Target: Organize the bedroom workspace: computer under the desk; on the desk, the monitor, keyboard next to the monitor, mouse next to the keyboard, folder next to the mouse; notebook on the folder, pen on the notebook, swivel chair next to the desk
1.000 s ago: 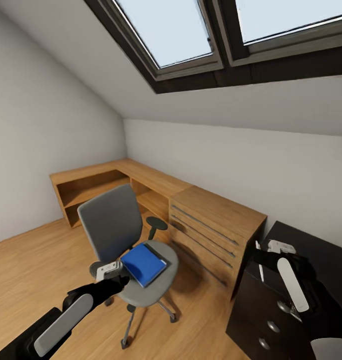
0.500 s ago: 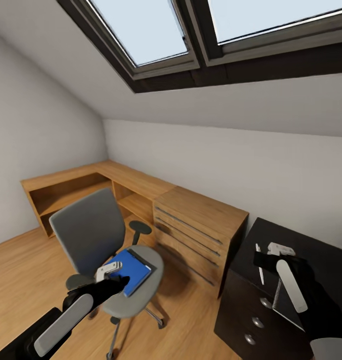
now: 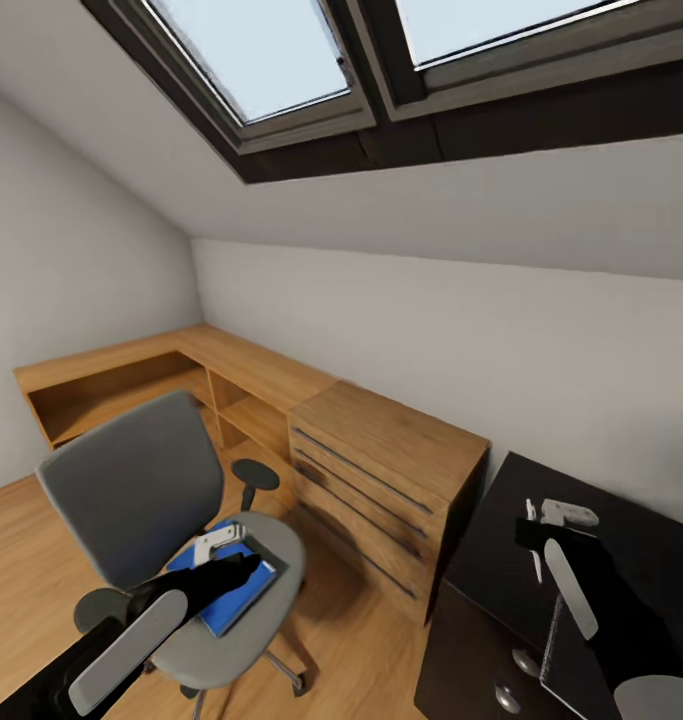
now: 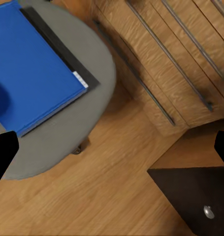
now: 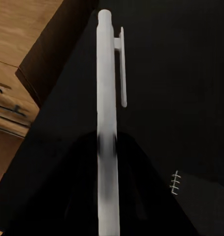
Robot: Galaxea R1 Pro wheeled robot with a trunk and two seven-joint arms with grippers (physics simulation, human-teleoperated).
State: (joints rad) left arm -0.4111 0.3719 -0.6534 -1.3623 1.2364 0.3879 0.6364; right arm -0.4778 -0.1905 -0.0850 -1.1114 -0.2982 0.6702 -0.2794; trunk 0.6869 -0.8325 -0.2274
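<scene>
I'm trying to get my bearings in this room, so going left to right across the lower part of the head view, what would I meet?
Swivel chair → folder on its seat → light-wood drawer chest → desk, with the pen in the right gripper above it.

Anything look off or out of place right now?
The folder is on the chair seat, not the desk. The right claw holds the pen over the desk. Nothing looks spilled or damaged.
</scene>
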